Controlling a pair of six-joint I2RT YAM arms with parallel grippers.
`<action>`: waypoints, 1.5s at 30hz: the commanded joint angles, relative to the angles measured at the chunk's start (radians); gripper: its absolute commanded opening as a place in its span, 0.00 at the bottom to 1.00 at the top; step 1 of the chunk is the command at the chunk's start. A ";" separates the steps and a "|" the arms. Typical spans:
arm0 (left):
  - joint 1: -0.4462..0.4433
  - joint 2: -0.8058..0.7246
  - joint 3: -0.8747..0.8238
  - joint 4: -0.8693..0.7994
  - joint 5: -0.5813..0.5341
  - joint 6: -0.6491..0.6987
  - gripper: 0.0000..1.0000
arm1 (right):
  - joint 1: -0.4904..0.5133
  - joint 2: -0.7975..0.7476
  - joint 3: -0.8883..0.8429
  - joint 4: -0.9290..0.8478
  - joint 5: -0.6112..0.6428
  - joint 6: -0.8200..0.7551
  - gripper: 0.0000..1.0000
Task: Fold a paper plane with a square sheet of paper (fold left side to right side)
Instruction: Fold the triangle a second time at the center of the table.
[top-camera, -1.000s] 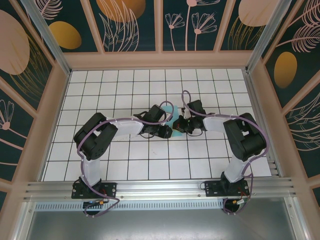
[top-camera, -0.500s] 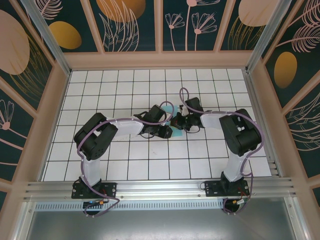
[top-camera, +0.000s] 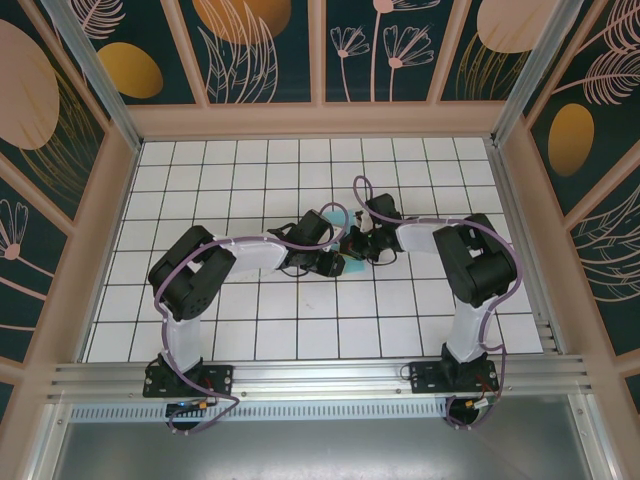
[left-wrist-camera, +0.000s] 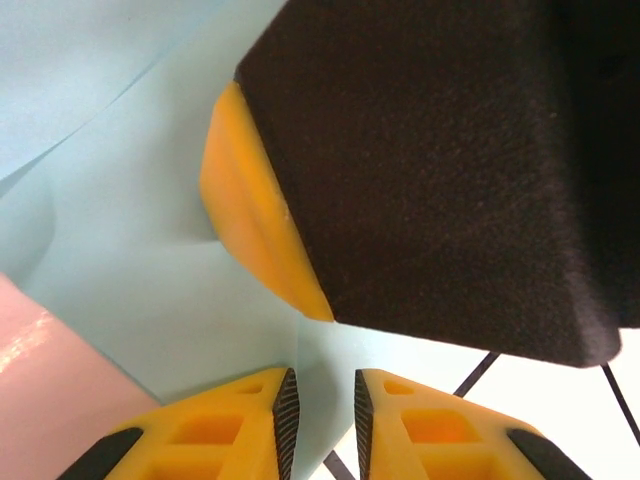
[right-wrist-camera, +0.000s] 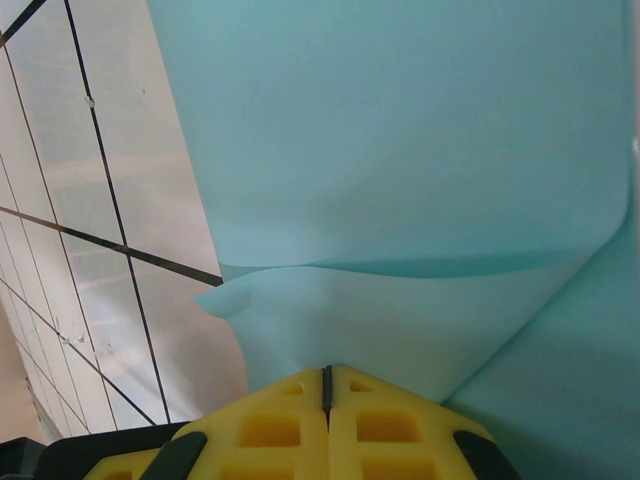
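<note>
Right wrist view has the right gripper (right-wrist-camera: 326, 372) with its fingers pressed together, tip against the sheet of paper (right-wrist-camera: 420, 150), which lies mid-way across the table (top-camera: 250, 330) with one flap curling up. The left gripper (left-wrist-camera: 325, 385) sits just beside, fingers narrowly parted, pinching nothing visible. A side-to-side fold seems in hand; next, the flap likely needs laying over and creasing flat.

Bright, even light, soft shadows, both wrist close-ups mostly sharp (overhead view sharp)
</note>
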 joint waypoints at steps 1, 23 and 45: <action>-0.007 0.055 -0.034 -0.058 -0.043 -0.014 0.27 | -0.037 0.027 0.018 -0.059 0.130 -0.045 0.03; -0.008 0.024 0.010 -0.078 -0.020 -0.005 0.27 | -0.124 0.095 0.067 -0.067 0.070 -0.091 0.03; 0.008 0.097 0.189 -0.089 0.040 0.025 0.29 | -0.110 0.067 0.054 -0.078 0.062 -0.085 0.03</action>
